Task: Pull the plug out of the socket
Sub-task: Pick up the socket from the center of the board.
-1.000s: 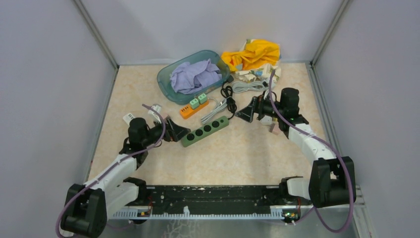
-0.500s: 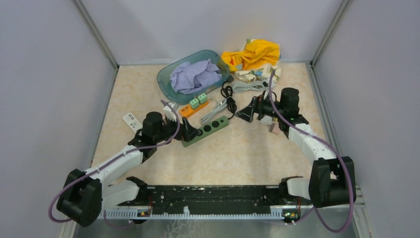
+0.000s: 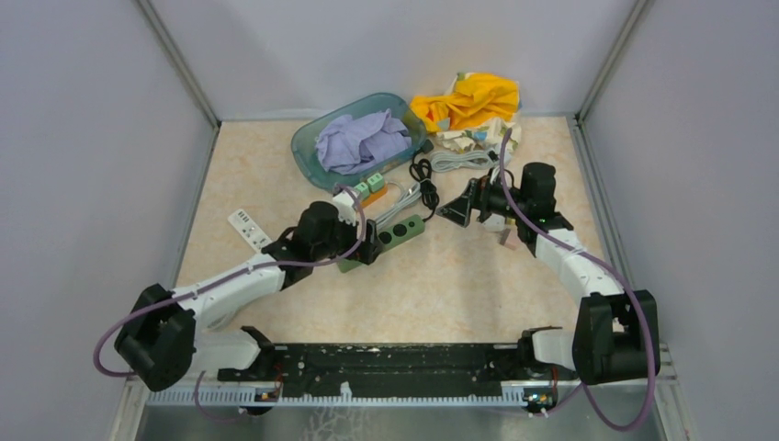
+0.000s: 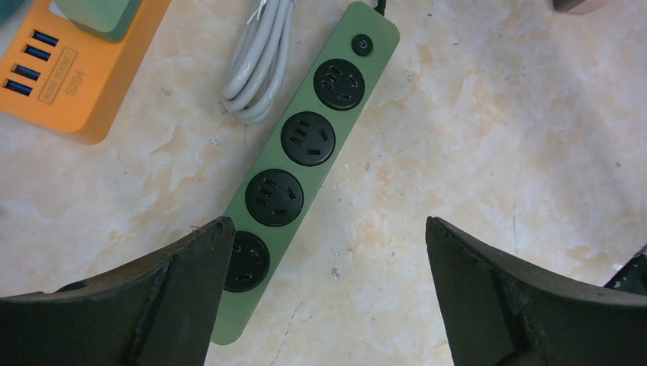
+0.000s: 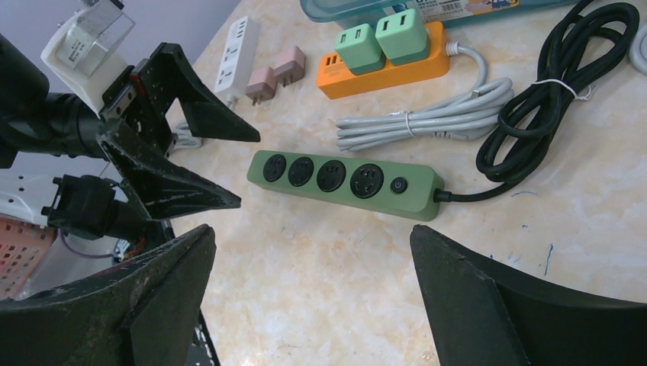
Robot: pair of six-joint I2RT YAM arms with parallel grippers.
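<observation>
The left tool [image 4: 326, 229] hangs released, its jaws spread wide and holding nothing, right over the near end of a green strip [image 4: 294, 164] whose four sockets are all bare. That is the first hazard: there is nothing to pull here, and closing now would only close on air above the strip. The task's things sit elsewhere. Two green plugs [image 5: 379, 40] stand side by side in the orange strip [image 5: 381, 70], which lies on the table [image 4: 496, 152] beyond the green strip, near the blue tub; in the left wrist view only its corner shows at the upper left.

The right tool [image 5: 313, 229] is likewise spread and empty, well apart from both strips.

Judging from this, several things could spoil the pull. The plugs appear to touch each other, so a tool coming down on one may catch both or slip between them. The orange strip looks light and is held by nothing, so an upward tug would probably lift it whole unless the other tool pins it. A bundled grey cord [image 5: 427, 118] lies just beside the orange strip and could snag a finger on the approach.
</observation>
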